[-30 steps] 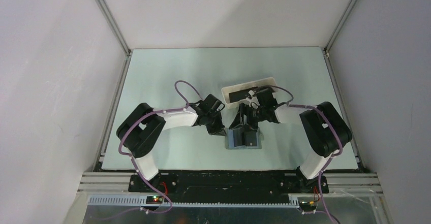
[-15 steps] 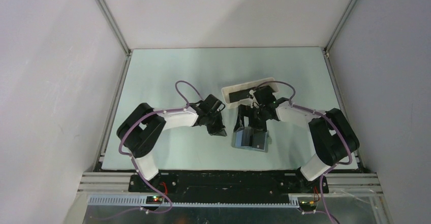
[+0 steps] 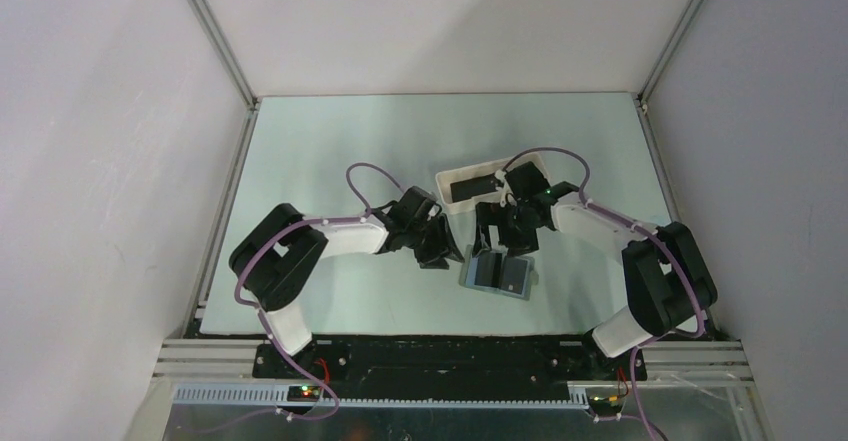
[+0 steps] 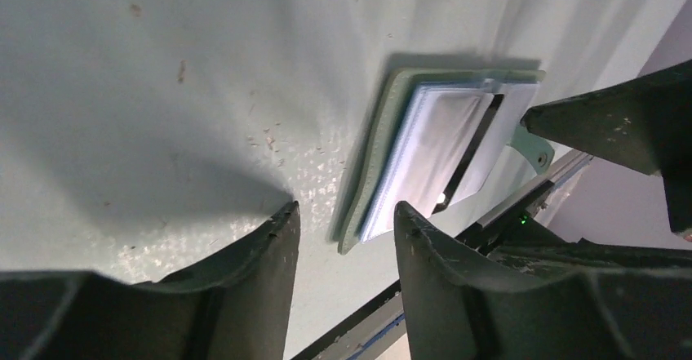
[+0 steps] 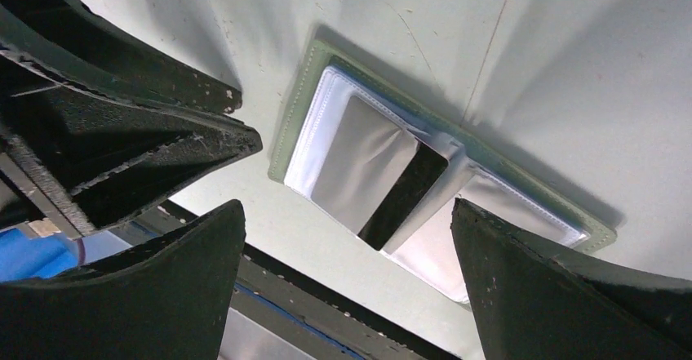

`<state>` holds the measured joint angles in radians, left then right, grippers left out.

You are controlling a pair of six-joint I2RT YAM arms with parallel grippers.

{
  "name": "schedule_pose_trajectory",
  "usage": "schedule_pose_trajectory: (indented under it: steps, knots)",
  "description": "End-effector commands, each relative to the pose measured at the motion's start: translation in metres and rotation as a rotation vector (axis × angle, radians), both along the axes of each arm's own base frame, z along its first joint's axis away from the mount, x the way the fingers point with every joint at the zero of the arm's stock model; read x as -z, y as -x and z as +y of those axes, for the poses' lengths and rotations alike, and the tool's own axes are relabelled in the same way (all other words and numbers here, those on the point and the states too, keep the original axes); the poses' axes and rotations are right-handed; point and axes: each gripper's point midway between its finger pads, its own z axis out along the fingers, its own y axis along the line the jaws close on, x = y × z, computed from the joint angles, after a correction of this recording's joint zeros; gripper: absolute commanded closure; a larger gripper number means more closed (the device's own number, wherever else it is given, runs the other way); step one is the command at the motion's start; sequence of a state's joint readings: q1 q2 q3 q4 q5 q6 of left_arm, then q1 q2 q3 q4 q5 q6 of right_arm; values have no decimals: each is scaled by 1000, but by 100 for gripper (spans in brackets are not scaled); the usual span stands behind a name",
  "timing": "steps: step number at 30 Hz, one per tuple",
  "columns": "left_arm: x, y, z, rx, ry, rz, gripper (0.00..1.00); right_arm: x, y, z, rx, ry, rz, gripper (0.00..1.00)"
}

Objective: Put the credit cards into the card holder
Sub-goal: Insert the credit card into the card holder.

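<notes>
The card holder point(image 3: 497, 275) lies open on the counter point(image 3: 330, 141), a dark credit card point(image 3: 516, 278) inside. My right hand point(image 3: 503, 245) hovers spread wide over its far edge. My left hand point(image 3: 447, 255), parted and empty, sits beside it.

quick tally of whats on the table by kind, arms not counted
card holder: 1
white tray: 1
dark cards: 2 seen, one in the tray, one in the holder; part of the tray is hidden
total: 4
</notes>
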<state>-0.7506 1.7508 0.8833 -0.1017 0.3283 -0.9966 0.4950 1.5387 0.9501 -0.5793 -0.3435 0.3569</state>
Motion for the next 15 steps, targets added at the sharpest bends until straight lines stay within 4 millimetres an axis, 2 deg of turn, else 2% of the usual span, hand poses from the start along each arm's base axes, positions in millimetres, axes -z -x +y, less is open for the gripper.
schedule_pose_trajectory:
  steps: [1,4,7,11,15]
  knots:
    - [-19,-8,-10,25,74,-86,47,-3,-3,-1,-36,6,-1,1]
    - [-14,-7,-8,22,52,-77,47,2,-3,-10,2,59,21,1]
    - [-6,-6,-5,22,16,-65,49,-2,1,-19,33,81,36,1]
    - [-2,-5,-8,39,-3,-56,52,-7,10,-17,50,49,82,6]
    - [0,-6,-10,34,-7,-49,54,3,16,-9,67,-2,140,11]
